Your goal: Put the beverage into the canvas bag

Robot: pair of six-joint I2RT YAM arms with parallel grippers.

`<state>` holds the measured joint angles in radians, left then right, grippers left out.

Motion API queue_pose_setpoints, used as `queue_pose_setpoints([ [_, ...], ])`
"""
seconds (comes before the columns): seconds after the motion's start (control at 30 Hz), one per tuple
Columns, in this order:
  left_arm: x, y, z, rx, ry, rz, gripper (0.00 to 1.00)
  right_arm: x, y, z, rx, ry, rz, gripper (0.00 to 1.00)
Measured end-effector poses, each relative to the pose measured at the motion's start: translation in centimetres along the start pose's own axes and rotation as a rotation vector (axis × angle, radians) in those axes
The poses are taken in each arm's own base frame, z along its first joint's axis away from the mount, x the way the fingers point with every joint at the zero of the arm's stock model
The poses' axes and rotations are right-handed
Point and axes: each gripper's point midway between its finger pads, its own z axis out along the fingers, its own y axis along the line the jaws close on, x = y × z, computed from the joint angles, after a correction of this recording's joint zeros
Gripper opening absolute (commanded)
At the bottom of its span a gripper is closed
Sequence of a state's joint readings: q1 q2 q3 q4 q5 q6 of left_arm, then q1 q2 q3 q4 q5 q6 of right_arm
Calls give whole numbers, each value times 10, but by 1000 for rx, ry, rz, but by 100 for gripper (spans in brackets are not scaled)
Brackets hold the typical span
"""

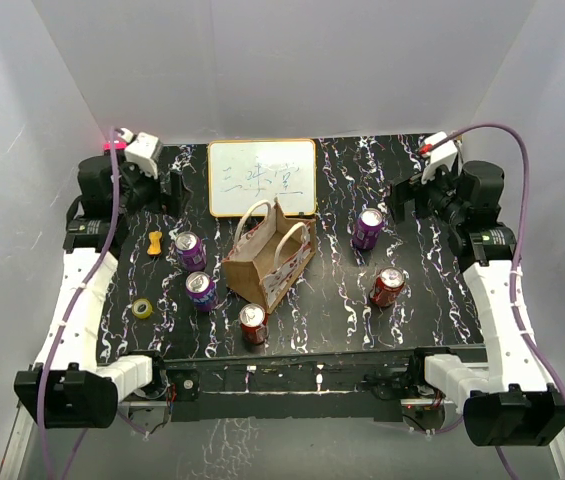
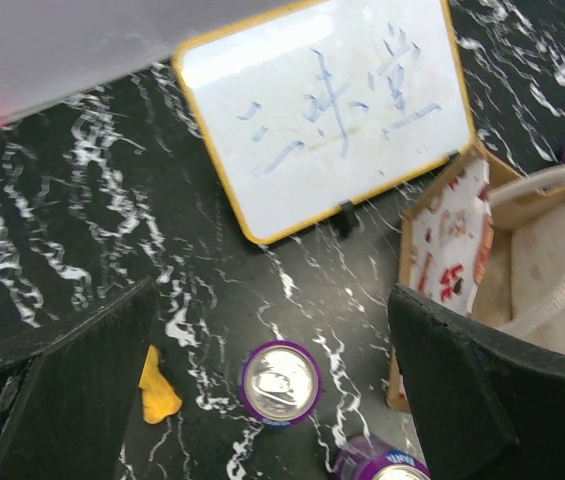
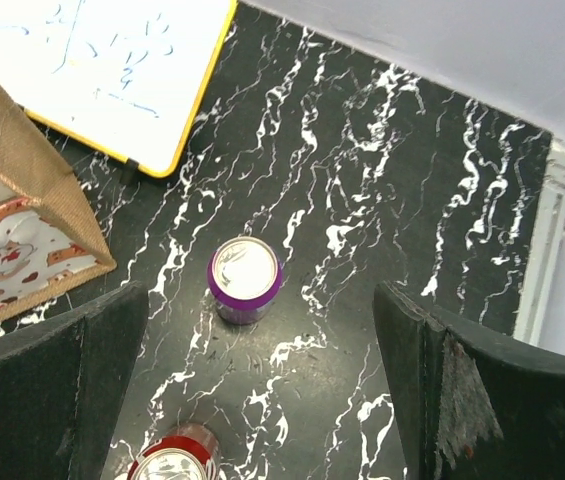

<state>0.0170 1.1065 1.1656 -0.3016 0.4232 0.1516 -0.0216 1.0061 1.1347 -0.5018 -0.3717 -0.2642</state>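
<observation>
Nearest the arm bases, a red can (image 1: 253,323) stood on the black marbled table (image 1: 332,310), just in front of the near corner of the canvas bag (image 1: 267,258). A yellow tape roll (image 1: 143,308) lay off to the left, near the table's edge. A little farther back, a purple can (image 1: 200,291) stood just beside the bag's left side, and a second red can (image 1: 387,287) sat well apart on the right; it seemed to lean, though the overhead view was too coarse to be sure. The bag itself stood upright in the middle of the table, mouth open, both cream handles raised and its red-and-white patterned side turned to the right. All the drinks were outside it. Behind the bag's left side stood another purple can (image 1: 190,250) with a small orange object (image 1: 155,241) beside it, and a third purple can (image 1: 368,228) stood to the bag's right. Farthest back, a whiteboard (image 1: 262,178) leaned by the rear wall. The left gripper (image 2: 272,295) and right gripper (image 3: 259,292) hovered at the far corners, fingers spread wide, gripping nothing.
</observation>
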Motion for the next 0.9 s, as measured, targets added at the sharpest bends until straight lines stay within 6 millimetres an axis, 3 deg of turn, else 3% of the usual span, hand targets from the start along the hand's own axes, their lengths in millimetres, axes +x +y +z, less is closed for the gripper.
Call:
queue_pose_setpoints([
  [0.27,29,-57,21,236,115,-7,97,55,14,29,-93,131,33,98],
  [0.53,37,-116,11,497,165,-27,95,109,48,53,-217,230,2,98],
  [0.7,39,-140,12,593,185,-22,93,123,55,66,-229,246,-27,98],
  [0.9,56,-156,24,646,247,-25,93,137,45,87,-162,285,-27,98],
])
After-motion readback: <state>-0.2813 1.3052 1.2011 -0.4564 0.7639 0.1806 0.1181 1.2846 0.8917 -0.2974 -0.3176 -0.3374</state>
